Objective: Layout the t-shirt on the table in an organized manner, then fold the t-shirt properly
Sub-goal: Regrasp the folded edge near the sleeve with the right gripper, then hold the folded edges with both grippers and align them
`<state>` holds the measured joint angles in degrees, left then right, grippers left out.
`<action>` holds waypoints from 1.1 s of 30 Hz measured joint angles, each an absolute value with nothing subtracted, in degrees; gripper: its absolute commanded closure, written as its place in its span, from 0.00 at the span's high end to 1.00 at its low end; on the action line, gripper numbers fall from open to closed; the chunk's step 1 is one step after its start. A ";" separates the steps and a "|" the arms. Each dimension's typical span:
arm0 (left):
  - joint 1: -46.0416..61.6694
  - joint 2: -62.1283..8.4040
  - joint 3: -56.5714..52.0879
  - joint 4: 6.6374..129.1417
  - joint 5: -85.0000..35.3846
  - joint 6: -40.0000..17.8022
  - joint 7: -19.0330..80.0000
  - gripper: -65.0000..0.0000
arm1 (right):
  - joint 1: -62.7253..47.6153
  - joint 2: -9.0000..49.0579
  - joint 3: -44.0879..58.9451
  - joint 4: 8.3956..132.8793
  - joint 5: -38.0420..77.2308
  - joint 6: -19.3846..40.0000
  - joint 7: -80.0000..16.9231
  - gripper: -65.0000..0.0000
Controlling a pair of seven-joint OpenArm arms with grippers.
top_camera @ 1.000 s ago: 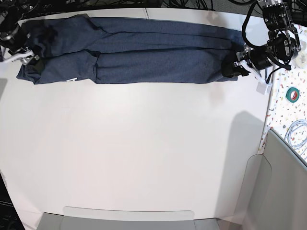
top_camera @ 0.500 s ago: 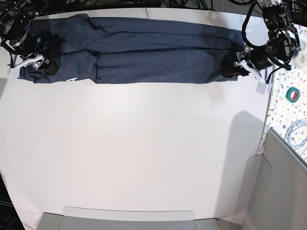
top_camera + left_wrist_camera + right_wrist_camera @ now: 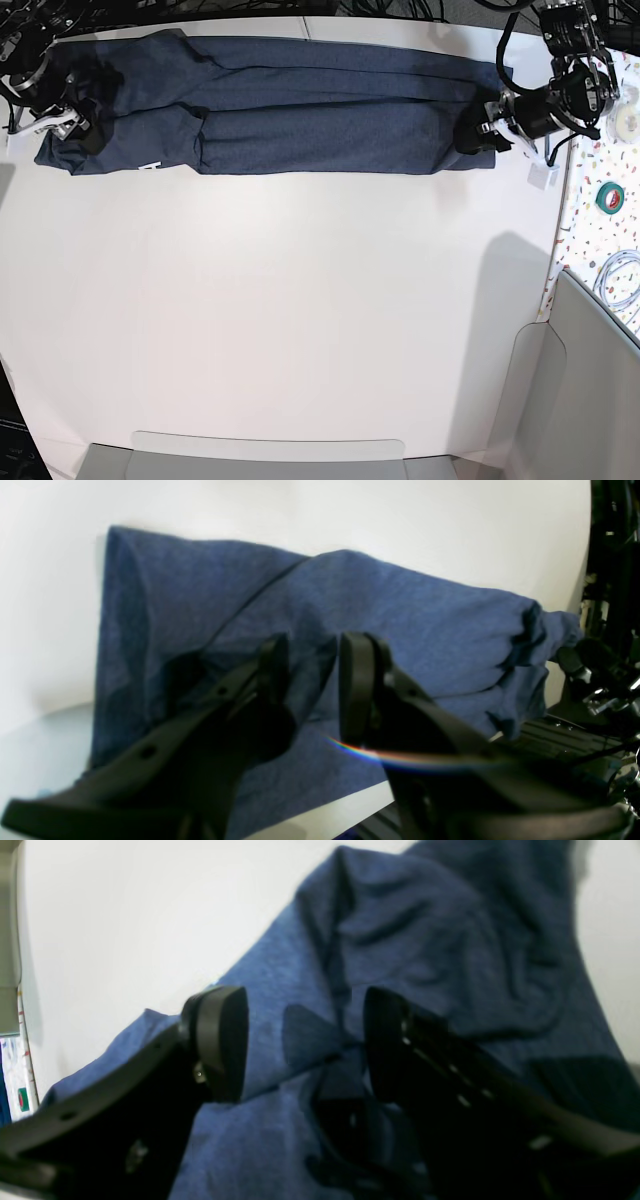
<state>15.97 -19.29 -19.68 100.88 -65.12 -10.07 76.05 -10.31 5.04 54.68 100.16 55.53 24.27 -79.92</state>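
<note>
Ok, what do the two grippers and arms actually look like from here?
Both grippers are matte black plastic. The left gripper has two broad curved fingers with rounded pad tips; the right gripper looks the same, with small holes along its fingers. In the base view both arms show black housings with silver metal parts and black cables looping above.

At the base view's right edge we note a speckled confetti-patterned surface (image 3: pixel 590 215). On it lies a green tape roll (image 3: pixel 611 197), flat (its centre hole faces up). Nearer the camera we record a coil of pale cable (image 3: pixel 620 280), apart from the roll. A grey panel (image 3: pixel 585 385) stands below it. Dark cables (image 3: pixel 400 8) run along the far edge.
</note>
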 measured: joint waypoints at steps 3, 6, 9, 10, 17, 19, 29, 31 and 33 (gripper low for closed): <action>15.84 -19.40 -19.68 100.88 -65.19 -10.07 75.83 0.27 | -10.46 5.02 54.35 100.14 55.46 24.27 -79.94 0.53; 15.88 -19.27 -19.66 100.88 -65.19 -10.07 75.88 0.27 | -10.28 4.93 54.35 100.14 55.44 24.27 -79.99 0.53; 15.88 -19.25 -19.68 100.88 -65.17 -10.07 75.85 0.27 | -9.65 4.64 54.11 100.14 55.53 24.27 -79.94 0.53; 15.86 -19.25 -19.68 100.88 -65.14 -10.07 75.88 0.27 | -9.63 4.69 54.08 100.14 55.53 24.27 -79.94 0.53; 15.86 -19.25 -19.68 100.88 -65.14 -10.07 75.85 0.27 | -9.69 4.73 53.32 100.09 55.44 24.27 -79.92 0.53; 15.86 -19.25 -19.68 100.88 -65.19 -10.07 75.85 0.27 | -9.89 4.67 51.79 100.09 55.46 24.29 -79.96 0.53; 15.86 -19.27 -19.68 100.88 -65.14 -10.07 75.85 0.27 | -9.82 3.88 51.18 99.96 55.46 24.27 -79.94 0.53; 15.86 -19.25 -19.68 100.88 -65.14 -10.07 75.85 0.27 | -9.85 3.90 51.18 99.96 55.44 24.27 -79.94 0.53; 15.86 -19.25 -19.68 100.88 -65.17 -10.07 75.85 0.27 | -9.85 3.92 51.18 99.96 55.44 24.27 -79.94 0.53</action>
